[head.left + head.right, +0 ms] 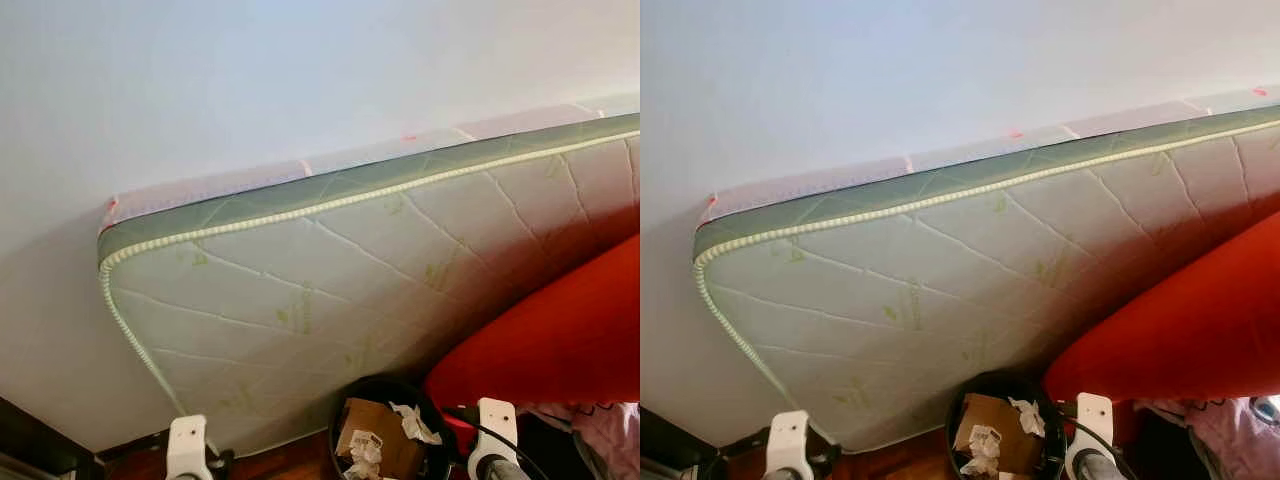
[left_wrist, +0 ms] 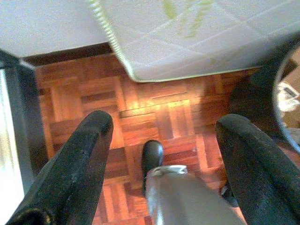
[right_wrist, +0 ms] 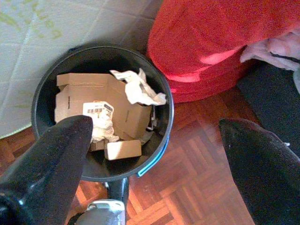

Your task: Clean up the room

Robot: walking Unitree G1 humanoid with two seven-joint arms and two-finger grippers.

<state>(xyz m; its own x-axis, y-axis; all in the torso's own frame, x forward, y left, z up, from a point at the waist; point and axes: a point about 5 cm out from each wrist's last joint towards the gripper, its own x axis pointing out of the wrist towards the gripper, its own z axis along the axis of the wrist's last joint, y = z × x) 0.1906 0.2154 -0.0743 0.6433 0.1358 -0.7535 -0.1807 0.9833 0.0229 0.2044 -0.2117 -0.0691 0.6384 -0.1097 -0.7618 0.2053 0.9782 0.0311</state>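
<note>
Right wrist view sets the bin just below the empty, spread right gripper, nearer than the spread left gripper.

Mattress vs white wall (parquet floor below).

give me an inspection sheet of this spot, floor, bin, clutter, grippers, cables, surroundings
surface: wood parquet floor, bare where visible
job's things: black bin holding a cardboard box and crumpled paper
clutter: pink cloth beside the red cushion
grippers: left gripper open above the floor; right gripper open over the bin's edge, holding nothing
cables: black cable by the right arm
surroundings: quilted mattress leaning on the white wall; bin stands against it
</note>
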